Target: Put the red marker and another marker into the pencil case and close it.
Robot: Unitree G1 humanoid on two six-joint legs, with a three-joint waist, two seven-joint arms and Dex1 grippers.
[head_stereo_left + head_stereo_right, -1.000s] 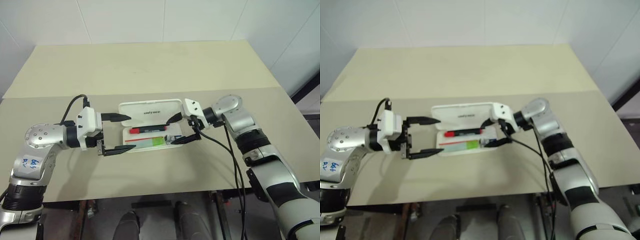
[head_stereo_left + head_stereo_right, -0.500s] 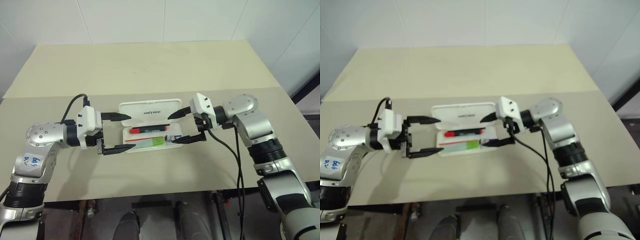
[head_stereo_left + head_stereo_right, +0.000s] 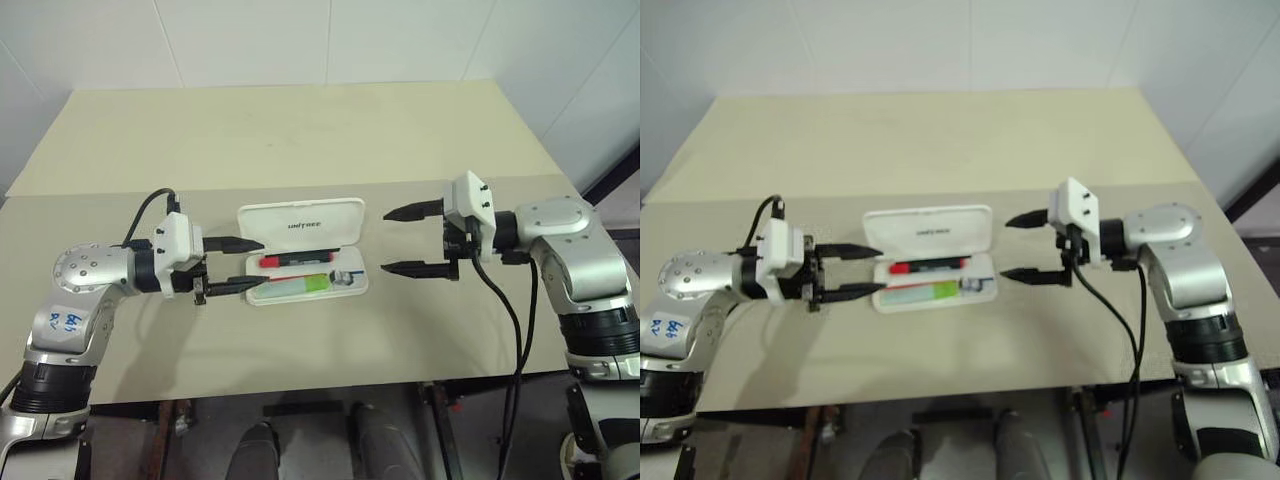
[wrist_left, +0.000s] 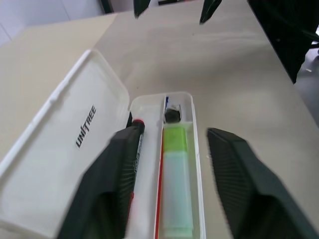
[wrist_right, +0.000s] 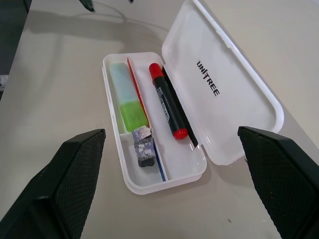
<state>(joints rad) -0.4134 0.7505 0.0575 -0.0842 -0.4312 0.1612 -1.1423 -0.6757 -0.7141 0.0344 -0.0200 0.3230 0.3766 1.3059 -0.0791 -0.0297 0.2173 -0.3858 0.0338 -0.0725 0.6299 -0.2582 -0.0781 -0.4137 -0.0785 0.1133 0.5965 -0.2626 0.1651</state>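
**Left gripper narrows at the case while the right one pulls away**

Left gripper sits at the left end of the pencil case, and its two black fingers have drawn much nearer together than a second ago, though a gap remains and they clasp nothing. The case lies open on the table, its lid laid back with the lettering showing. Inside the tray lie the red marker along the lid side and the green-capped marker along the near side, with a thin red-and-blue pencil between them and a small dark lump at one end. Right gripper, a second ago at the case's right end, has withdrawn to the right and now hangs clear of it, fingers spread wide and empty.
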